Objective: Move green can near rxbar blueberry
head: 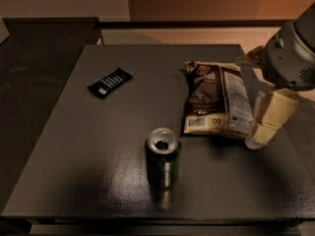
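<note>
green can (163, 156): we see it upright, front-centre on the table (74, 156) | rxbar blueberry (109, 82): flat at back left, well apart from can | chip bag (216, 100): lying back right of can | end effector (263, 129): at bag's right edge, apart from can; spread open

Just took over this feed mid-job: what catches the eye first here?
The green can stands upright near the front centre of the table. A large chip bag lies flat behind it to the right, with the gripper at the bag's near right corner, apart from the can. The rxbar blueberry lies back left.
</note>
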{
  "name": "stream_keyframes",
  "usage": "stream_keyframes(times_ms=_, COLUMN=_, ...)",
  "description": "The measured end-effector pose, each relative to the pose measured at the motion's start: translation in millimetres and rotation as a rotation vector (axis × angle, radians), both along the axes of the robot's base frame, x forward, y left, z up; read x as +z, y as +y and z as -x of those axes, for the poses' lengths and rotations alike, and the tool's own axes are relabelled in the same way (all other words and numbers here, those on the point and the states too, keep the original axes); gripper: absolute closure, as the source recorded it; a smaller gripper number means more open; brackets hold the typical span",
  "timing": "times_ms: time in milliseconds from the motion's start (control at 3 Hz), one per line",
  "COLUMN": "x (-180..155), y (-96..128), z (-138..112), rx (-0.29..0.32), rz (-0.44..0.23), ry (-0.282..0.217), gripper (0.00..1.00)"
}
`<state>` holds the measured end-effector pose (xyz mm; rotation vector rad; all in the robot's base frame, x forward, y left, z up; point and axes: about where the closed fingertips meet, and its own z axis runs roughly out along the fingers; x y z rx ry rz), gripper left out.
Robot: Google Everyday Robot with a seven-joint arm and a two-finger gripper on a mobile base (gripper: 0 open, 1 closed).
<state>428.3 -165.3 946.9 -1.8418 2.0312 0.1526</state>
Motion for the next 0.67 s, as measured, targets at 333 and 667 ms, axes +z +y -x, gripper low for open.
stream_keyframes(times_ms=333, x=-18.9, y=26.2, z=11.2, rx=0.086, rz=-0.038, ry=0.022, gripper=0.0)
stream_keyframes(times_ms=667, x=-37.2, y=53.4, z=23.0, rx=0.168, rz=-0.076, ry=0.054, gripper=0.0)
